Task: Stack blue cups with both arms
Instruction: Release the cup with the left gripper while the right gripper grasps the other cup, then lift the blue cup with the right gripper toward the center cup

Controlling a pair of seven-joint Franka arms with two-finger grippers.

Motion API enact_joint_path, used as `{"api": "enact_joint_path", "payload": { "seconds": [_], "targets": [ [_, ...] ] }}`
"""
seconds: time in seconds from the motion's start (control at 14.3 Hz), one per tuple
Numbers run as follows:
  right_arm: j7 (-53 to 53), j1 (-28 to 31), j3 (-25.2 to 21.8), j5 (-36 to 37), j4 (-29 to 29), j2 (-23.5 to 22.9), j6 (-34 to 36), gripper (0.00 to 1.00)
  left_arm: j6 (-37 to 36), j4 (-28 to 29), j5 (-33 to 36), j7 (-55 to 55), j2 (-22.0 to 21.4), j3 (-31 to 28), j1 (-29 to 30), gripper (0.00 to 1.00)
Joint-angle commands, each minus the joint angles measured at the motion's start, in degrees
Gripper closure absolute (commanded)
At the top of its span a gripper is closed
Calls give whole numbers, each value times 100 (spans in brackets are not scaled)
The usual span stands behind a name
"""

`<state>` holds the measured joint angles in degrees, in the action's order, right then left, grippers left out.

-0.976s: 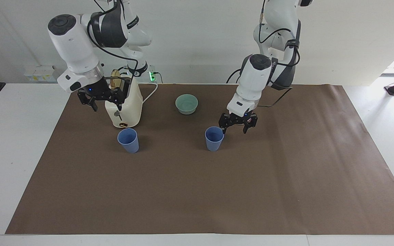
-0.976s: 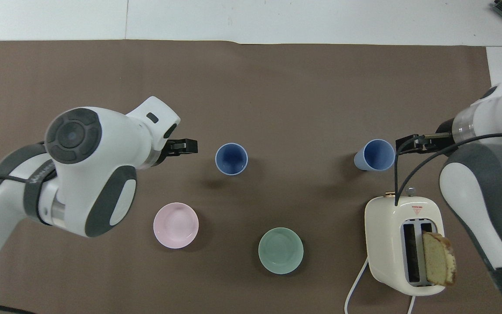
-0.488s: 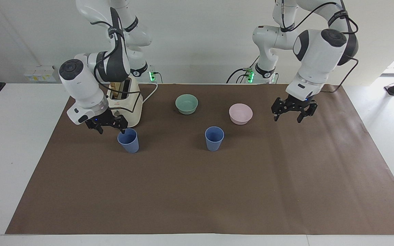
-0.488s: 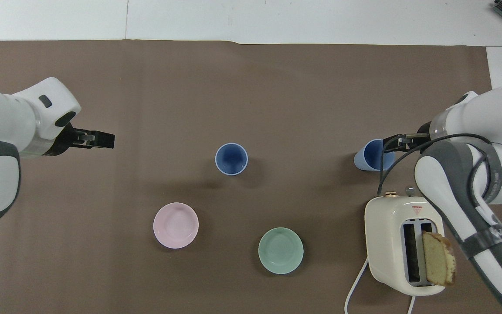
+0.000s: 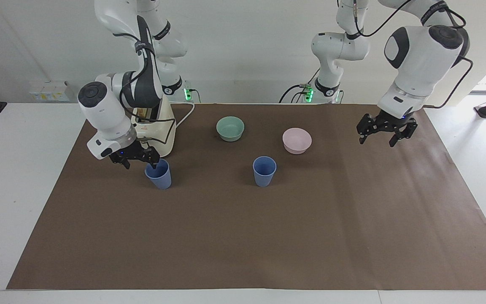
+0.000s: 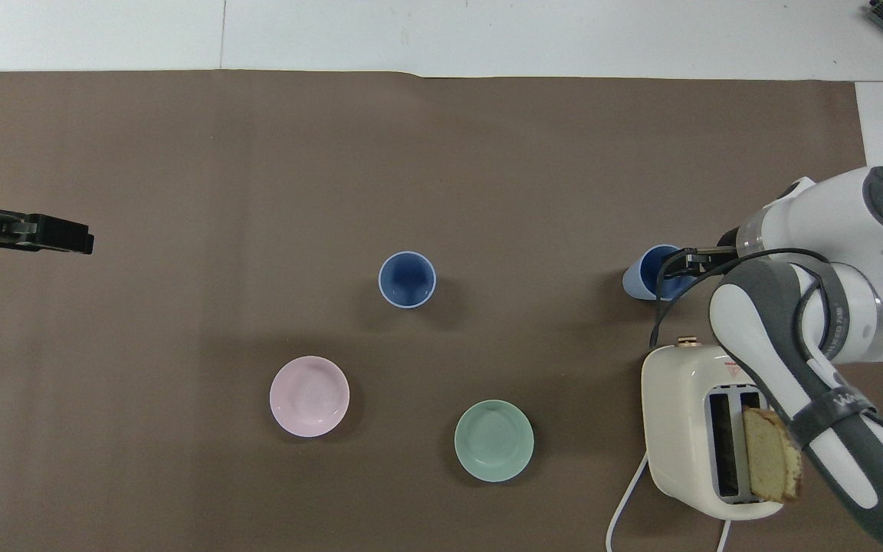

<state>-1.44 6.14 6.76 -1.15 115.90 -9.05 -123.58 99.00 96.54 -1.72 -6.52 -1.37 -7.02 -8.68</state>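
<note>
Fingers of the right gripper [image 5: 138, 160] stand apart, one of them dipping at the rim of the blue cup by the toaster [image 5: 157, 176]; we see nothing clamped. The left gripper [image 5: 384, 134] hangs open and empty over the mat at the left arm's end, well apart from any cup; it is moving up and away from the cups.

We judge both cups light, stiff and thin-walled, smooth enough to slip, so we would pinch one wall at the rim, one finger inside and one outside, gently, since a hard sideways push could tip it. The second blue cup [image 5: 264, 171] stands upright mid-mat, just farther from the robots than the pink bowl [image 5: 297, 140].

Both cups look empty from overhead, as do the pink bowl and the green bowl [image 5: 230, 128]. The toaster [image 6: 706, 429] holds a bread slice [image 6: 771, 454] in one slot.
</note>
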Motion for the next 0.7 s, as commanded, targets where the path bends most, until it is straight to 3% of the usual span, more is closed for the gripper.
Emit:
{"api": "enact_joint_path", "payload": {
  "seconds": [0.0,0.07,0.14,0.21,0.63],
  "targets": [
    [126,28,36,10,99,44,-132,48,-380,-337,101,-121,110,69,103,0],
    [109,19,36,10,99,44,-132,72,-485,-398,119,-121,119,69,103,0],
    [100,10,36,10,99,44,-132,90,-573,-477,128,-121,128,69,112,0],
    [65,1,36,10,99,44,-132,100,-644,-522,128,-121,137,69,199,0],
    [38,-122,88,10,-128,88,9,100,-944,-496,102,-113,40,69,226,0]
  ]
}}
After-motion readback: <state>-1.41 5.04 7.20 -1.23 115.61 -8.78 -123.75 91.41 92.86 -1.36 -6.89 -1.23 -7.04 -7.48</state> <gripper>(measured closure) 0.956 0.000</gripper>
